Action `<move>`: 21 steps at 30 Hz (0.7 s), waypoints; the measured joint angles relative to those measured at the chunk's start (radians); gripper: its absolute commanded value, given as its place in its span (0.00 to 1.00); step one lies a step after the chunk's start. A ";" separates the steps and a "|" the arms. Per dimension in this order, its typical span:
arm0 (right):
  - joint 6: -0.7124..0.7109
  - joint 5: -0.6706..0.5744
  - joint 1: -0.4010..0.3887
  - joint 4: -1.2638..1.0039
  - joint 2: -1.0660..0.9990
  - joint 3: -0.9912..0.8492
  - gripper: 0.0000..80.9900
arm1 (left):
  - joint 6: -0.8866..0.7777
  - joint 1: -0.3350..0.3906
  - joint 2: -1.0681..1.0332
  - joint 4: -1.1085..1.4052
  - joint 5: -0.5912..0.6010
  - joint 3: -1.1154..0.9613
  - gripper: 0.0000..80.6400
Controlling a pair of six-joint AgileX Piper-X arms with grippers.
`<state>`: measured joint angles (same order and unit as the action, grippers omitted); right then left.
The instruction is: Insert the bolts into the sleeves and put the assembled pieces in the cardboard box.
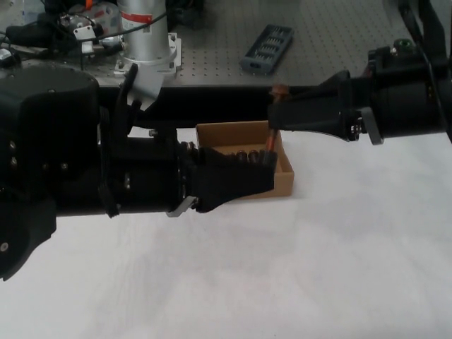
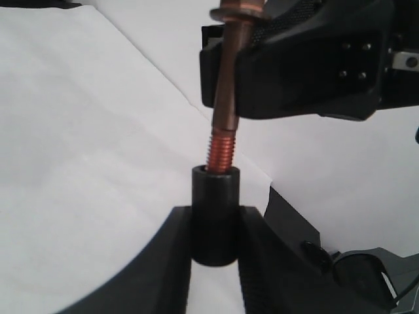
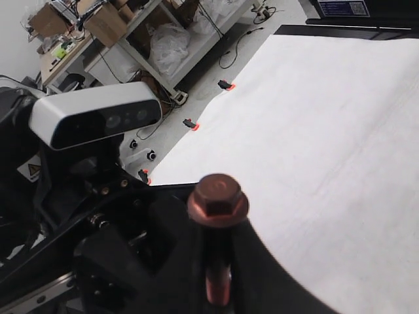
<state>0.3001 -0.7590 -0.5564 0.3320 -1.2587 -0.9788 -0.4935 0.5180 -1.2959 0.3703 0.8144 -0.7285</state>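
Bolt (image 2: 224, 78): why upright, pinched in the right fingers (image 2: 294, 72)?
— So its threaded tip lines up with the mouth of the sleeve (image 2: 213, 216); the left fingers (image 2: 163, 261) clamp that upright beneath it, above the counter (image 1: 318, 268), near the cardboard box (image 1: 281, 185).

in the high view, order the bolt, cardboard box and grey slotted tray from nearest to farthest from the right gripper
1. bolt, held in the right gripper.
2. cardboard box, close beneath it.
3. grey slotted tray, far behind the box.
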 measured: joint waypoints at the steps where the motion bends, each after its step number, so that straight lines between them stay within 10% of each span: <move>1: -0.008 0.000 0.000 0.012 0.000 -0.002 0.03 | 0.001 0.002 0.000 -0.002 0.000 0.000 0.01; 21: -0.070 0.014 0.000 0.061 0.000 -0.006 0.03 | 0.008 0.004 -0.013 0.000 0.019 0.005 0.01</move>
<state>0.2304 -0.7446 -0.5564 0.3930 -1.2587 -0.9844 -0.4856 0.5225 -1.3093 0.3703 0.8335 -0.7234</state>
